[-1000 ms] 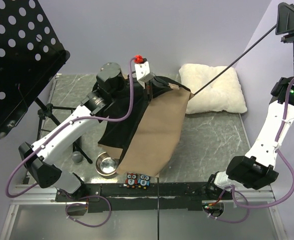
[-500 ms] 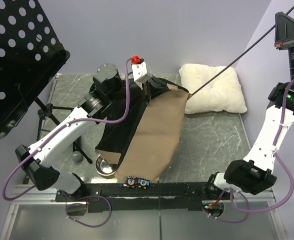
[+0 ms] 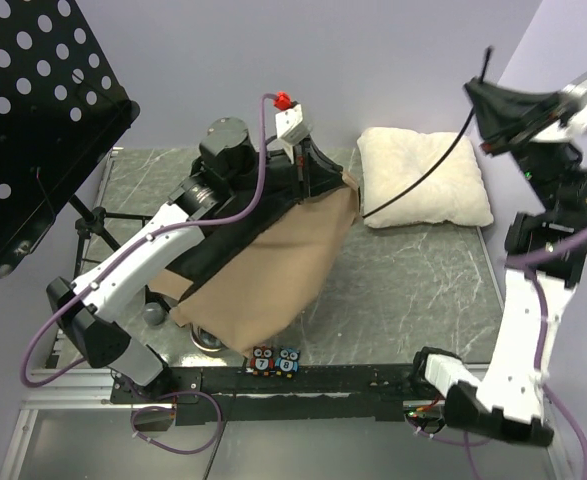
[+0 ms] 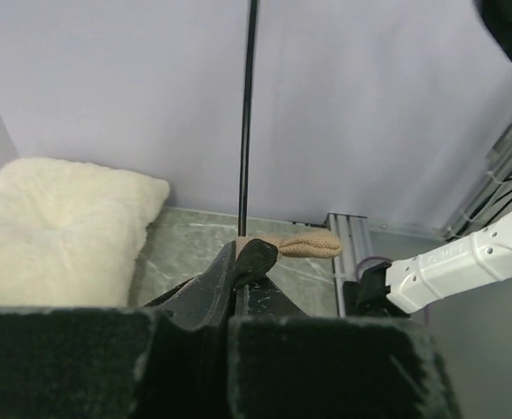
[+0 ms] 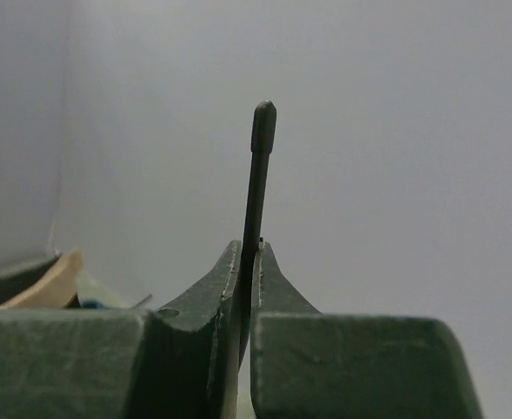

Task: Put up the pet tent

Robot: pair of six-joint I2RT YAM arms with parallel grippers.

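The pet tent [image 3: 273, 275] lies as a crumpled sheet of tan fabric over a black panel [image 3: 213, 255] at the table's middle left. My left gripper [image 3: 311, 172] is shut on the tent's top corner. In the left wrist view its jaws [image 4: 242, 255] pinch black fabric beside a tan sleeve end [image 4: 310, 244], and a thin black pole [image 4: 248, 113] runs straight up from there. My right gripper [image 3: 483, 100], high at the right, is shut on that pole [image 3: 443, 160], which curves down to the tent corner. In the right wrist view the pole's tip [image 5: 263, 118] sticks out above the jaws [image 5: 249, 255].
A white fluffy cushion [image 3: 423, 178] lies at the back right of the table, under the bent pole. A black perforated stand [image 3: 33, 120] overhangs the left side on tripod legs [image 3: 103, 220]. A metal bowl [image 3: 205, 340] peeks from under the fabric. Two owl figures [image 3: 275, 360] sit at the near edge.
My right gripper closed on the pole and swung down and left, bending the once-straight pole into a curve. The left arm shifted, and the tan fabric slid left over the bowl.
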